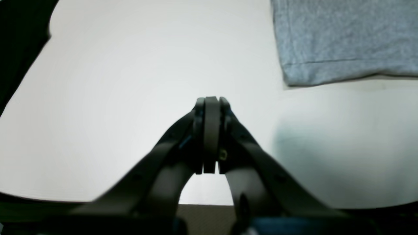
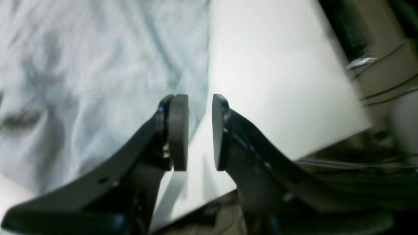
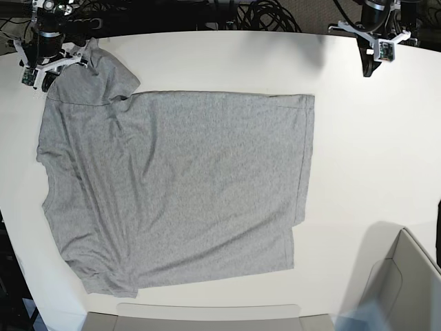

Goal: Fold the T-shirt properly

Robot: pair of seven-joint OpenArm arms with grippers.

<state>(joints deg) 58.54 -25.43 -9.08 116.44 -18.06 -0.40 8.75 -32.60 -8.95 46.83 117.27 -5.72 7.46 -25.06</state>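
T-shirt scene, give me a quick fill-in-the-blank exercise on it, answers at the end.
1. The T-shirt is coloured ___.
2. The T-shirt lies spread on a ___ table.
3. The left gripper has its fingers ___, over bare table.
4. The right gripper is ___, with nothing between its fingers.

Missing words: grey; white; shut; open

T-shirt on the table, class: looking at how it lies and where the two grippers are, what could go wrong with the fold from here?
1. The T-shirt is wrinkled, with a sleeve bunched at one corner; a fold may trap those creases.
2. The right gripper is open over the cloth's edge; it might pinch too little fabric and slip.
3. The left gripper is shut over bare table, away from the hem; a one-sided pull could skew the shirt.
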